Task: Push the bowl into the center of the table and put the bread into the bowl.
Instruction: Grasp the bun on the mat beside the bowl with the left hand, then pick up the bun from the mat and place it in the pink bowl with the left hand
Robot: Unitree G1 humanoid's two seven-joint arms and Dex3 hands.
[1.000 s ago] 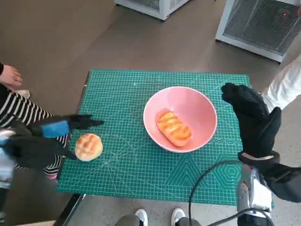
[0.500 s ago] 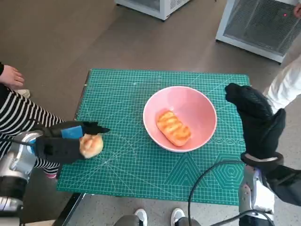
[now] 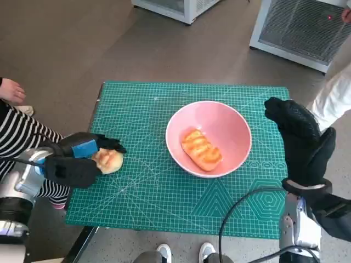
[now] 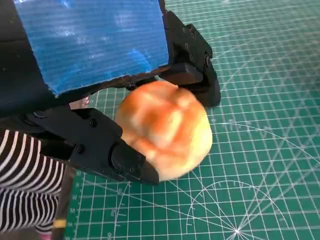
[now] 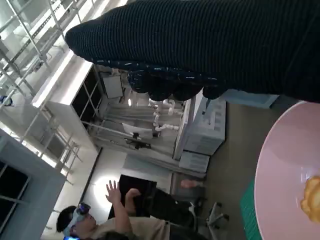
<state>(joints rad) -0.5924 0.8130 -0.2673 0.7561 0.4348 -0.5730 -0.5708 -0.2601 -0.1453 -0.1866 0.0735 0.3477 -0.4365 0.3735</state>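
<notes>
A pink bowl [image 3: 219, 118] stands near the middle of the green mat [image 3: 142, 107], slightly right, with a long glazed bread [image 3: 201, 149] lying in it. A round bread roll [image 3: 109, 160] sits at the mat's left side, and my left hand [image 3: 75, 163] grips it. The left wrist view shows the roll [image 4: 165, 127] held between the black fingers [image 4: 100, 150] of that hand, just above the mat. My right hand [image 3: 300, 139] stands upright and open beside the bowl's right rim, apart from it. The right wrist view catches the bowl's edge [image 5: 285, 170] under the glove [image 5: 210, 45].
A person's striped leg [image 3: 22, 134] is close to the table's left edge. Shoes [image 3: 164, 252] show below the front edge. A black cable [image 3: 241, 205] loops over the mat's front right. White cabinets [image 3: 299, 27] stand on the floor behind. A person [image 5: 125, 220] sits in the right wrist view.
My left hand has moved in from the left and closed round the round roll, shifting it slightly right. The right hand and the bowl have hardly moved.
</notes>
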